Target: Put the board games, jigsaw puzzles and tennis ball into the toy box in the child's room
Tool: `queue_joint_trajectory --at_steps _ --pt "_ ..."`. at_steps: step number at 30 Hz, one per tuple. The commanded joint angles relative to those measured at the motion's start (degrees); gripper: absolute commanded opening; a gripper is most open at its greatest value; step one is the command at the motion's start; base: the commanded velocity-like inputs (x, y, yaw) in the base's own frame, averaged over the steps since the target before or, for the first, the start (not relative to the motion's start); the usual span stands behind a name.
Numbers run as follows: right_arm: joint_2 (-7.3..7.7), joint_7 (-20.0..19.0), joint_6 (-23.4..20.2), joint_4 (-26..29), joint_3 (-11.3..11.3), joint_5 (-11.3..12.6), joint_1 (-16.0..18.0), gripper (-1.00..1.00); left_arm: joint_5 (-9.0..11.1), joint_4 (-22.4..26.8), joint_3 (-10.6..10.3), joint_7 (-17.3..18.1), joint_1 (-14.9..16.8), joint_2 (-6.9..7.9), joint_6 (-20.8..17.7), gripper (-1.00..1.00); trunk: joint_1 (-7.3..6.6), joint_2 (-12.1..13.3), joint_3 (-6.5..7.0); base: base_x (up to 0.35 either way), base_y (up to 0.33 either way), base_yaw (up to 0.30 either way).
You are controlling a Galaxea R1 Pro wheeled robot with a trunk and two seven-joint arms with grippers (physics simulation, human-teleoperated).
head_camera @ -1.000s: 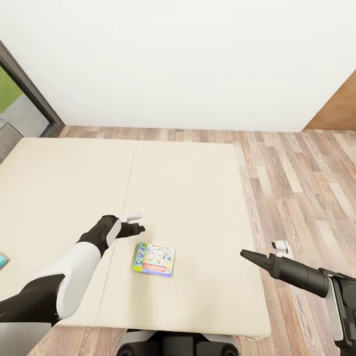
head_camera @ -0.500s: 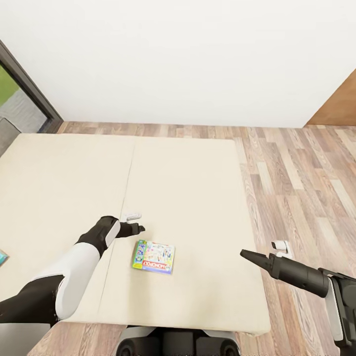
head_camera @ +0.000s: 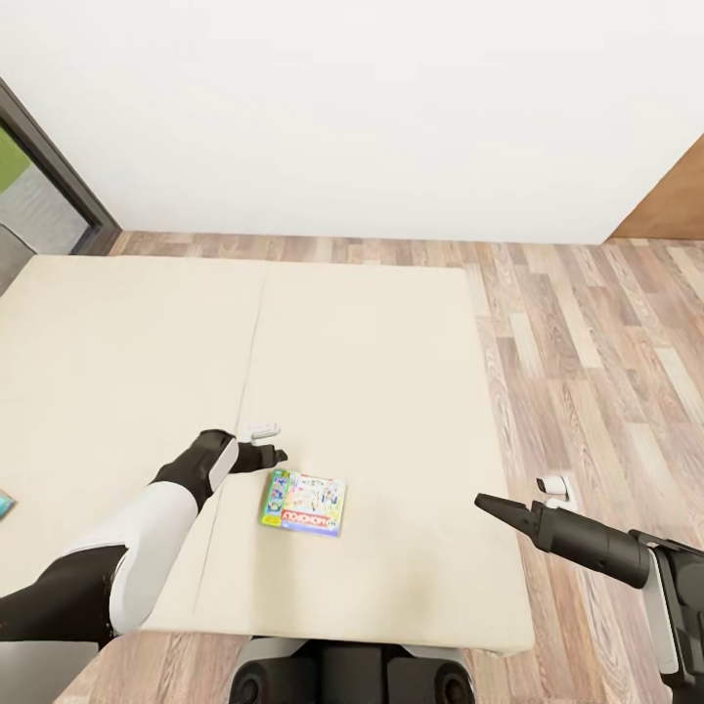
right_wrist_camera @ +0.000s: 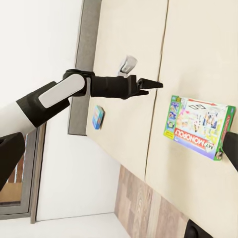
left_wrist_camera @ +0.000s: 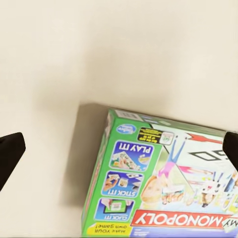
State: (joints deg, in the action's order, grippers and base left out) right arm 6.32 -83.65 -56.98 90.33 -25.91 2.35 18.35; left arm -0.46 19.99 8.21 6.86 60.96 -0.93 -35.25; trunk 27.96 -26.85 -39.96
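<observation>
Left gripper (head_camera: 266,443) hovered over the bed (head_camera: 372,372), fingers apart, nothing between them; both fingertips dark. Just right of and nearer than it lay the green-edged board game (head_camera: 304,502), flat on the mattress, lettered "MONOPOLY", not touched by either gripper. In the left wrist view the same board game (left_wrist_camera: 163,183) sat below the spread dark fingertips (left_wrist_camera: 10,151), bare mattress all around it.

Far left, a small blue box (head_camera: 5,505) showed at the frame edge on the bed; in the right wrist view it (right_wrist_camera: 97,117) lay flat near the grey frame (right_wrist_camera: 84,59), well apart from the green one (right_wrist_camera: 198,127). A seam ran down the mattress between the two.

Dark-framed window (head_camera: 49,186) at far left, white wall (head_camera: 372,108) behind, wood-plank floor (head_camera: 587,362) right of the bed.

Right gripper (head_camera: 523,497) hung over the floor just off the bed's right edge, fingers spread and empty. Nothing stood between either gripper and the green-edged box.
</observation>
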Motion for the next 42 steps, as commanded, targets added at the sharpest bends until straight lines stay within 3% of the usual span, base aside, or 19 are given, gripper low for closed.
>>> queue_joint_trajectory --at_steps 1,11,29,42 --pt "0.01 -0.11 -0.59 0.01 -0.02 0.12 0.02 1.0 -0.06 0.09 0.3 0.14 0.01 -0.03 -0.34 1.0 0.02 -0.08 -0.16 0.0 0.0 0.0" --pt "0.04 -0.11 -0.59 0.01 -0.02 0.12 0.02 1.0 -0.03 -1.1 -1.35 1.47 -0.4 0.0 0.89 1.0 0.02 -0.08 -1.1 0.0 0.0 0.0" --pt "0.01 -0.19 -0.58 0.0 -0.02 0.12 0.02 1.0 -0.03 -1.24 -1.94 3.99 -1.35 0.15 1.14 1.0 0.02 -0.08 -2.8 0.0 0.0 0.0" --pt "0.01 -0.2 -0.52 -0.06 -0.02 0.12 0.02 1.0 0.1 -0.94 -4.85 6.71 -1.33 0.14 1.15 1.0 0.02 -0.08 -4.03 0.0 0.0 0.0"
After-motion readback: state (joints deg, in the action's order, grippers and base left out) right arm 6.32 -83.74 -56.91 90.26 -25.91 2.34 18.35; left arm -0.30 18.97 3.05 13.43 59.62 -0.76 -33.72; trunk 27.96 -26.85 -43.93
